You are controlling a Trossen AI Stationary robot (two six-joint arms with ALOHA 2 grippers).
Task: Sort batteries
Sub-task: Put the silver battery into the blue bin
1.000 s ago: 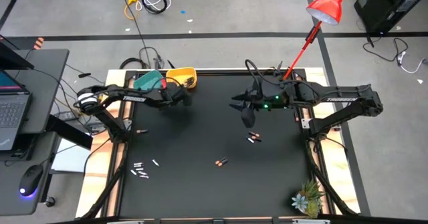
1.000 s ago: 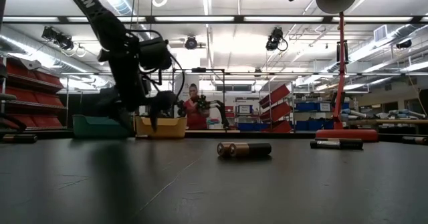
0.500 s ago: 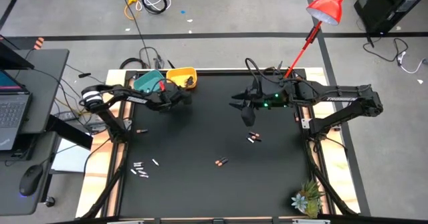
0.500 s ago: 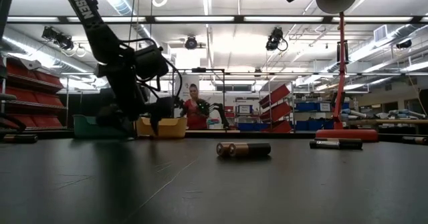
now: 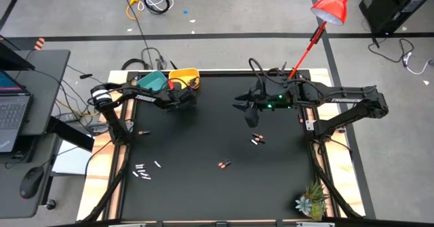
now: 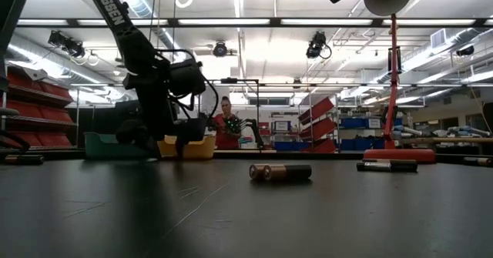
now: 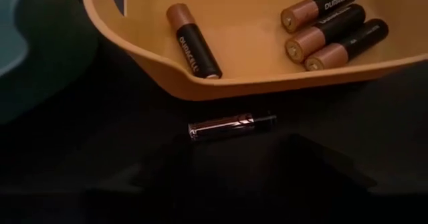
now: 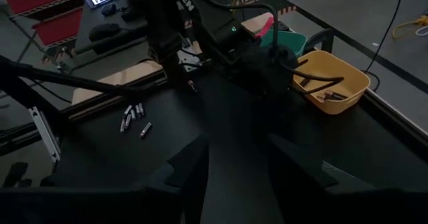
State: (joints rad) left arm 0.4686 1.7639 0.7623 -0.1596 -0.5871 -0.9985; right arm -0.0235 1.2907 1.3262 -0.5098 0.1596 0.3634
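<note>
Since a second ago, the left hand (image 5: 190, 97) has slid closer to the yellow bowl (image 5: 184, 74), where four dark batteries (image 7: 327, 27) lie; whether its fingers are spread cannot be told. One battery (image 7: 231, 125) lies on the counter (image 5: 203, 139) just outside the rim. Best to lower squarely over it. Right hand (image 8: 235, 158) hovers mid-counter, fingers apart, empty.

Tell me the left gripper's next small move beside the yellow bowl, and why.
Probably lower the left gripper onto the dark battery lying on the mat just outside the yellow bowl. Four copper-ended batteries already lie inside the bowl; this one looks like it belongs with them.
</note>
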